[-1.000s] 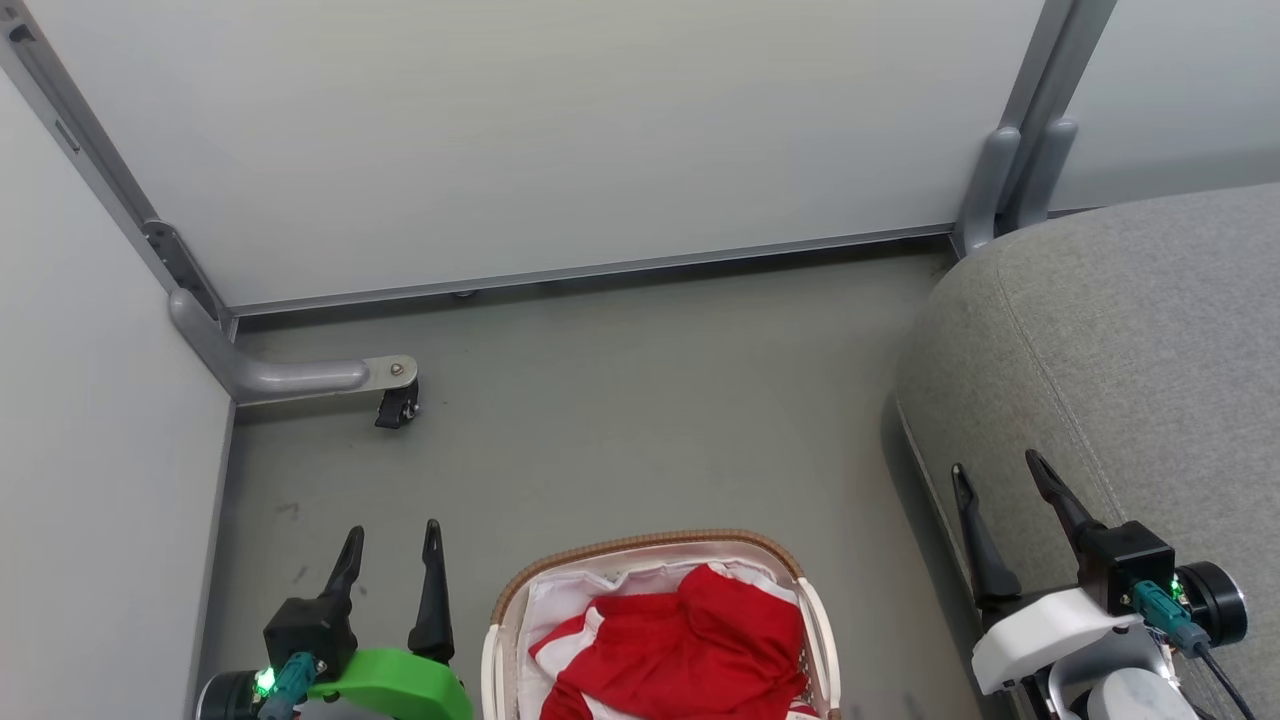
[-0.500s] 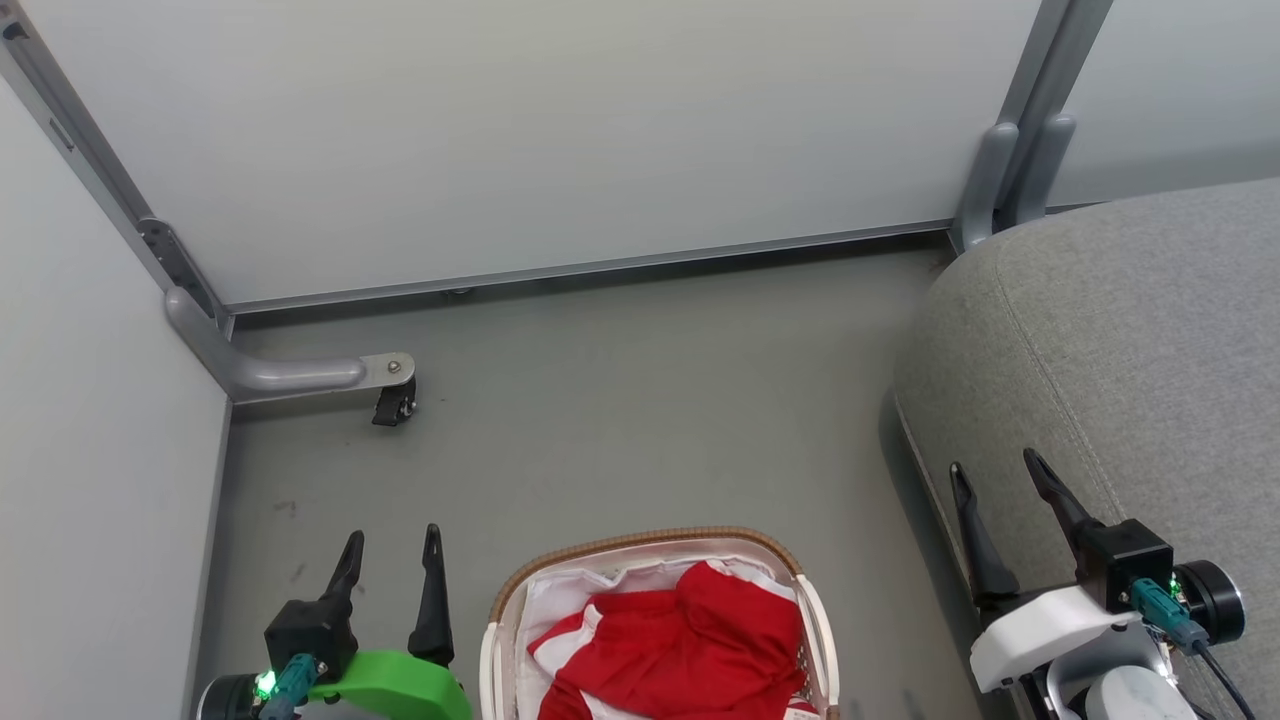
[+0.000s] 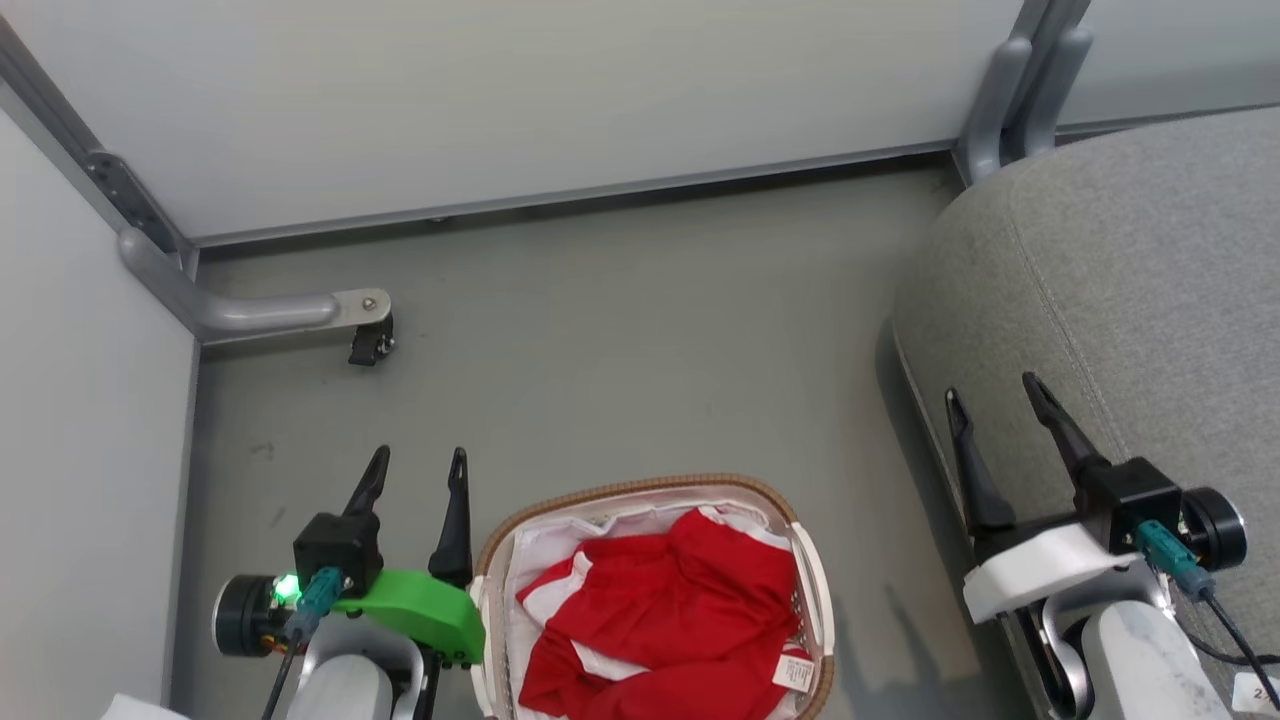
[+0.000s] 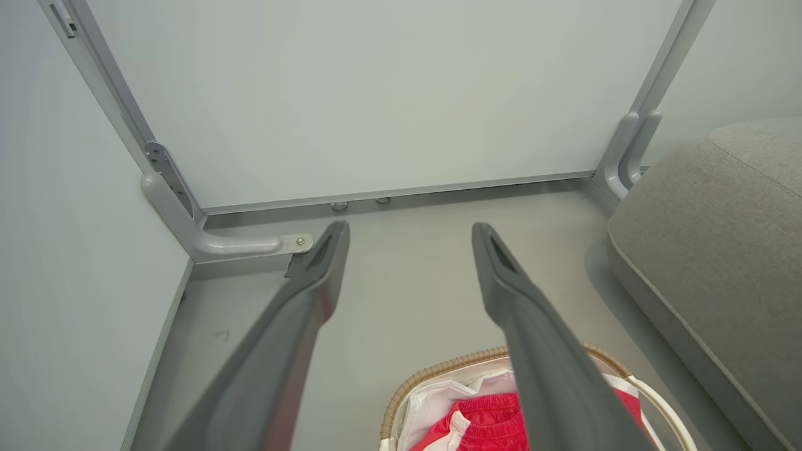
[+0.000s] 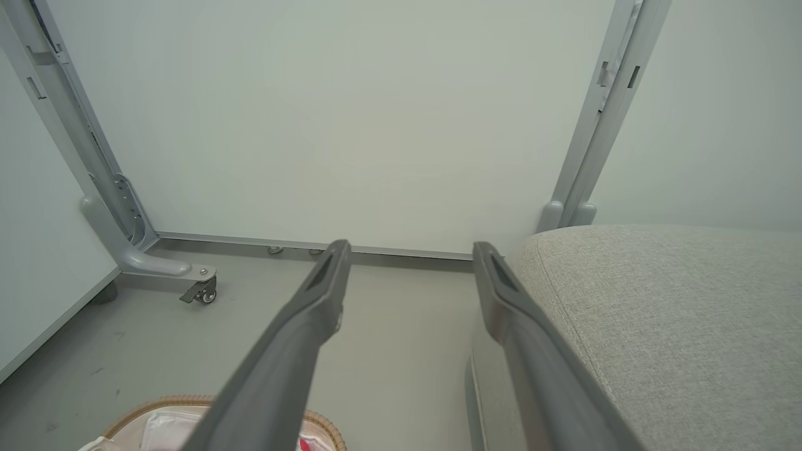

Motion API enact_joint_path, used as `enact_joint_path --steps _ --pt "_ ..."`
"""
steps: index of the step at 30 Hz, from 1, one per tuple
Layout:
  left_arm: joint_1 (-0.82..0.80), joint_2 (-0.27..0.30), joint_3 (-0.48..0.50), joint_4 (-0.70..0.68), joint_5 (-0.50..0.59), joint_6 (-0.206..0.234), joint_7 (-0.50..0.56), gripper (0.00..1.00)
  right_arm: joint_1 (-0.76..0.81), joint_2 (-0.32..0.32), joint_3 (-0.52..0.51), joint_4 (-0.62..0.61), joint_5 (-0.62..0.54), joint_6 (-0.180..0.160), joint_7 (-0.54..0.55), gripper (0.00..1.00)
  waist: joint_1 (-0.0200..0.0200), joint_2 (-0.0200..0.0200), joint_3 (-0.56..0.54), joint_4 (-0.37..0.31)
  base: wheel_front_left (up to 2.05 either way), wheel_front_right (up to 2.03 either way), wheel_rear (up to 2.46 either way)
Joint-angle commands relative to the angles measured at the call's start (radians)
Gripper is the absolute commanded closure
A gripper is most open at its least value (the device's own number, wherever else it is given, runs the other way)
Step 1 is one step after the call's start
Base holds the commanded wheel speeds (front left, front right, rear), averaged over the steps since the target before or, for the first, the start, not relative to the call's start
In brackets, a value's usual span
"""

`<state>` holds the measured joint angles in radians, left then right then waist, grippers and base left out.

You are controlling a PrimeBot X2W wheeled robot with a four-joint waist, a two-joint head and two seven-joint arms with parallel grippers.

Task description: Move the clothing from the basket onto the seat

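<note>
Our left gripper (image 3: 419, 458) hangs spread and empty just beside the brown-rimmed basket (image 3: 640, 487) on the grey floor (image 3: 620, 330). In the basket, the red clothing (image 3: 660, 610) lies heaped on a white liner (image 3: 530, 570). Our right gripper (image 3: 990, 390), also spread and empty, hovers at the edge of the grey seat (image 3: 1150, 300).

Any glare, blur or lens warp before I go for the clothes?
Head view: even light, no glare, clothing sharp, soft shadow beside the seat. Left wrist view: near fingers slightly soft, wall posts splay outward. Right wrist view: same splay, seat weave crisp.
</note>
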<state>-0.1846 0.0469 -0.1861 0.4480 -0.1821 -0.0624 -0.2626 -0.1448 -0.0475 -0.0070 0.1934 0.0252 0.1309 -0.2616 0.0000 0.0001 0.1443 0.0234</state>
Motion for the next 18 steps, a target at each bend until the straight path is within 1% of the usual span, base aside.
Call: enact_joint_path --steps 1,4,9,10,17,18 --pt "-0.044 0.006 -0.004 0.022 0.011 -0.009 -0.003 0.0 -0.03 -0.005 -0.001 -0.009 -0.004 0.0 -0.005 0.0 0.0 -0.0001 0.084 -0.02 0.0 0.0 0.0" --pt "-0.105 0.006 -0.032 0.083 0.028 -0.018 -0.002 0.0 -0.066 -0.005 0.002 -0.02 -0.008 0.0 -0.005 0.0 0.0 -0.0001 0.152 -0.037 0.0 0.0 0.0" --pt "-0.222 0.006 -0.106 0.203 0.053 -0.04 -0.002 0.0 -0.141 -0.005 0.007 -0.039 -0.008 0.0 -0.005 0.0 0.0 -0.0001 0.281 -0.07 0.0 0.0 0.0" --pt "-0.266 0.006 -0.142 0.251 0.063 -0.046 -0.003 0.0 -0.17 -0.005 0.004 -0.045 -0.003 0.0 -0.005 0.0 0.0 -0.0001 0.329 -0.083 0.0 0.0 0.0" --pt "-0.418 0.006 -0.28 0.421 0.093 -0.063 -0.002 0.0 -0.266 -0.004 -0.002 -0.072 0.017 0.0 -0.005 0.0 0.0 -0.0001 0.482 -0.128 0.0 0.0 0.0" --pt "-0.449 0.007 -0.318 0.451 0.084 -0.067 -0.003 0.0 -0.287 -0.004 -0.002 -0.077 0.025 0.0 -0.005 0.0 0.0 -0.0001 0.516 -0.139 0.0 0.0 0.0"
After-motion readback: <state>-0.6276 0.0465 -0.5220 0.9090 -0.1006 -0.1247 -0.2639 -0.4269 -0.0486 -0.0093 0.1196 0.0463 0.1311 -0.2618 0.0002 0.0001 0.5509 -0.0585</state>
